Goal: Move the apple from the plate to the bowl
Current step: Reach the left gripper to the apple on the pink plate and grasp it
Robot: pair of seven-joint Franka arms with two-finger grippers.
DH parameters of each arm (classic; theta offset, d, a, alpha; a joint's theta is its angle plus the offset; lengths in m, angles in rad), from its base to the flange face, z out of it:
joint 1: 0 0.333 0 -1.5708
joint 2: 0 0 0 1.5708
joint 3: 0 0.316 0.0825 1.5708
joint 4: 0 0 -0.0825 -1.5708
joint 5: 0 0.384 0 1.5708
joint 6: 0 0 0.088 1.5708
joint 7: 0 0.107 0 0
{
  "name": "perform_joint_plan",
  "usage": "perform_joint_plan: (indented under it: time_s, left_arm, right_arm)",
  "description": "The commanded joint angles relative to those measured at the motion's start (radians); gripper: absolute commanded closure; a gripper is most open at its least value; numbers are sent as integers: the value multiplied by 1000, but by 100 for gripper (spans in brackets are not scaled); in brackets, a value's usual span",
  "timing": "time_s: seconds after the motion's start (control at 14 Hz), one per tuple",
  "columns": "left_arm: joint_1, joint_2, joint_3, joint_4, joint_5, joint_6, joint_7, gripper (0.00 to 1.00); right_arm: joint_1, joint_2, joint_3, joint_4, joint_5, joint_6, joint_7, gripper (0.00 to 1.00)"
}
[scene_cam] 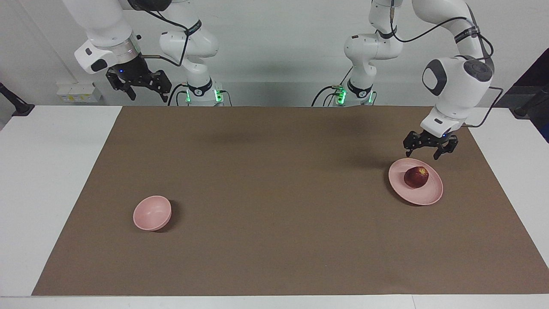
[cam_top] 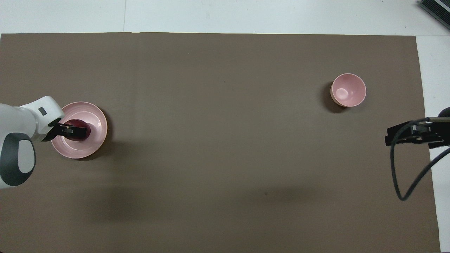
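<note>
The dark-red apple [scene_cam: 416, 177] lies on the pale-pink plate [scene_cam: 432, 194] toward the left arm's end of the table. My left gripper [scene_cam: 422, 155] hangs open just above the apple and does not touch it. In the overhead view the left gripper [cam_top: 74, 132] covers most of the apple [cam_top: 78, 123] on the plate [cam_top: 95, 116]. The small deep pink bowl [scene_cam: 152, 212] stands empty toward the right arm's end and also shows in the overhead view [cam_top: 348, 89]. My right gripper [scene_cam: 148, 98] waits open, raised high at the table's edge [cam_top: 404, 135].
A brown mat [scene_cam: 274, 206] covers most of the white table [scene_cam: 43, 171]. The plate and the bowl are the only things standing on it. A black cable [cam_top: 400, 168] loops down from the right arm.
</note>
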Motion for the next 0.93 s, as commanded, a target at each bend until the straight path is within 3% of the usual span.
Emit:
perform_joint_plan:
  time_s: [0.0,0.43,0.57,0.79,0.86]
  left_arm:
    - [19,37,-5,-2,-13,67,20,0]
    - [24,28,-5,-47,-13,80,17,2]
    - [24,26,-5,-51,-13,72,14,46]
    - [22,26,-5,-48,-13,70,17,76]
    - [21,26,-5,-47,-13,70,17,91]
  right_arm:
    - [-5,-25,2,-27,26,3,18,0]
    - [-5,-34,2,-40,26,3,18,0]
    - [-5,-34,2,-40,26,2,17,0]
    - [-3,-34,3,-40,26,3,18,0]
    - [-5,-34,5,-38,26,3,18,0]
